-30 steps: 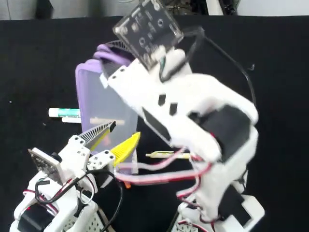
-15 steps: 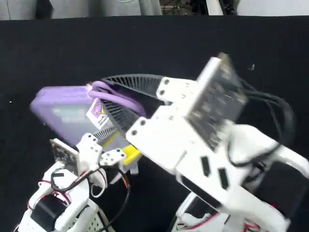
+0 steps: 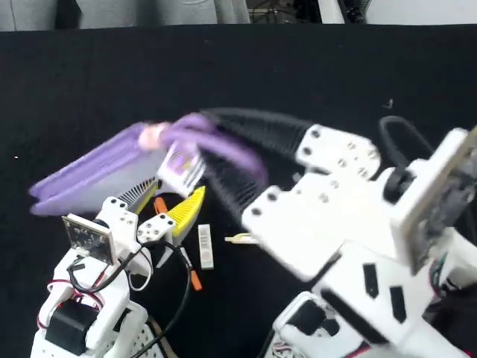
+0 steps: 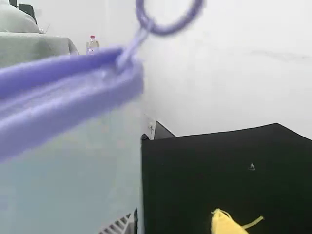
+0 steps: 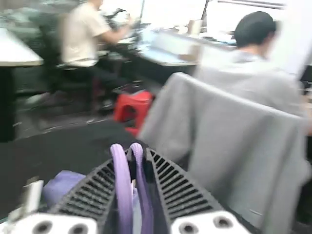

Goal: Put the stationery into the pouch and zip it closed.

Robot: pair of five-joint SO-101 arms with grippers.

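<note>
The right gripper (image 3: 223, 149) is clamped on the purple strap (image 3: 216, 142) of the pouch (image 3: 97, 168). The pouch hangs tilted above the left half of the black table (image 3: 335, 67), its low end pointing toward the left edge. Under it, close to the near edge, the left gripper (image 3: 160, 205) stands with its yellow and black fingers spread, grasping nothing.

Three pieces of stationery lie on the table just beside that gripper: a small white piece (image 3: 205, 246), a thin pale pen (image 3: 240, 239) and an orange-tipped pen (image 3: 195, 280) nearest the near edge. The right arm's bulk covers the near right corner. The widest open stretch of black surface runs along the far edge and toward the far right corner.

The right wrist view looks down the ribbed fingers (image 5: 168, 187) to the strap (image 5: 124, 185) pinched between them. The left wrist view has the pouch's translucent side (image 4: 58, 161) pressed close, with a purple ring (image 4: 163, 32) at its top edge.
</note>
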